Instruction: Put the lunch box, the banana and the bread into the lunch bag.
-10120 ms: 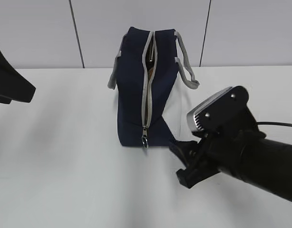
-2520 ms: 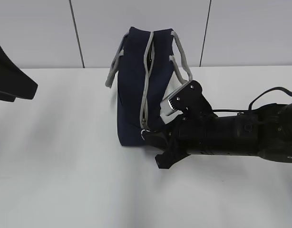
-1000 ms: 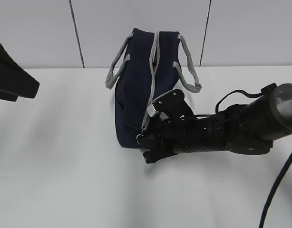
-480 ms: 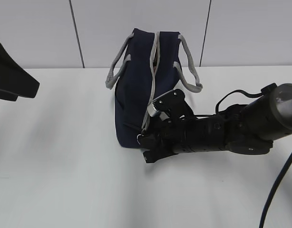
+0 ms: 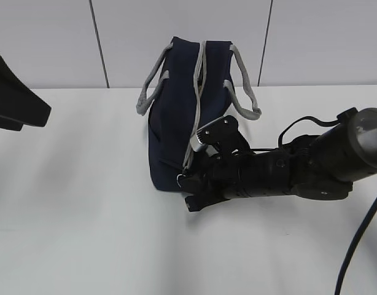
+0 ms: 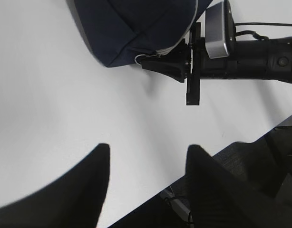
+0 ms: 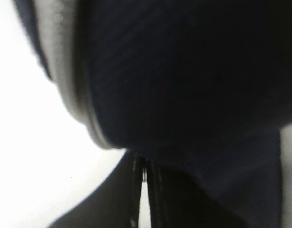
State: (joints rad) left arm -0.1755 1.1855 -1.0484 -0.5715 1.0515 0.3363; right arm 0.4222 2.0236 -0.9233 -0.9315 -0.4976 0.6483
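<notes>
Low on the white table (image 5: 84,246), the right arm's black tool (image 5: 187,182) presses its fingers together at the near bottom corner of the boxy navy-blue fabric lunch bag (image 5: 173,117), right where the grey zipper (image 5: 194,110) ends in its metal ring pull (image 6: 139,59). Whether the ring is actually pinched cannot be made out; the right wrist view shows only blurred dark cloth and the shut fingers. The bag stands at the far middle of the table, its grey strap handles (image 5: 240,83) hanging to either side, zipper still undone. No lunch box, banana or bread is visible outside it. The left arm's tool (image 6: 146,171) hangs spread and empty above bare table on the near left. The step in hand appears to be working the zipper; the next move likely calls for a steady pull along the zipper line without dragging the bag.
</notes>
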